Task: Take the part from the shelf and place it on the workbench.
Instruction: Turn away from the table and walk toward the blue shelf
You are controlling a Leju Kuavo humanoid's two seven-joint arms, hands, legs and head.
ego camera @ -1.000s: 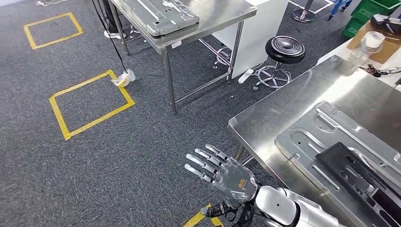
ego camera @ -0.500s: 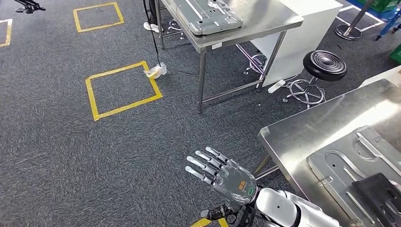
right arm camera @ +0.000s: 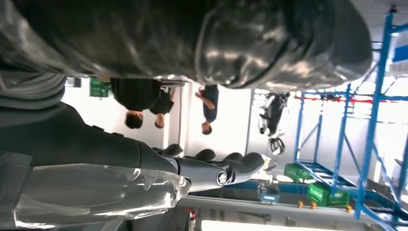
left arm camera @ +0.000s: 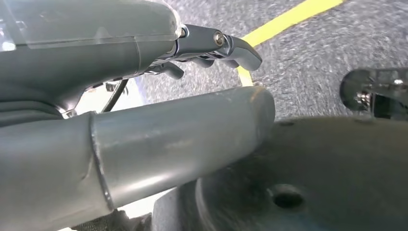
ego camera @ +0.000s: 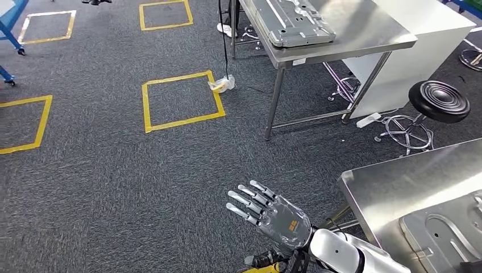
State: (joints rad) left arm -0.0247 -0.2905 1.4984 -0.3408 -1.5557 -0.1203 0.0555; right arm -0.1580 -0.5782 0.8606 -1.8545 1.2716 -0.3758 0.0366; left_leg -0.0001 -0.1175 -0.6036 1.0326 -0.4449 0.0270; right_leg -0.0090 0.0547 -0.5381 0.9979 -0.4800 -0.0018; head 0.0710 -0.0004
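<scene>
Grey carpet (ego camera: 113, 187) marked with yellow tape squares (ego camera: 182, 101) spread under my head camera. Nearest me, my right hand (ego camera: 271, 216) hung palm-down above the carpet with fingers spread and nothing in it. Just beside that hand stood the corner of a steel workbench (ego camera: 392, 187), with a grey stamped metal part (ego camera: 449, 239) lying flat on it at the frame edge. Beyond the hand a black stool (ego camera: 439, 101) stood near a white cabinet (ego camera: 420, 40). Farther still from the hand, a second steel table (ego camera: 352, 34) carried another grey panel (ego camera: 290, 21). My left hand (left arm camera: 144, 62) hung with fingers open, holding nothing that I could see
</scene>
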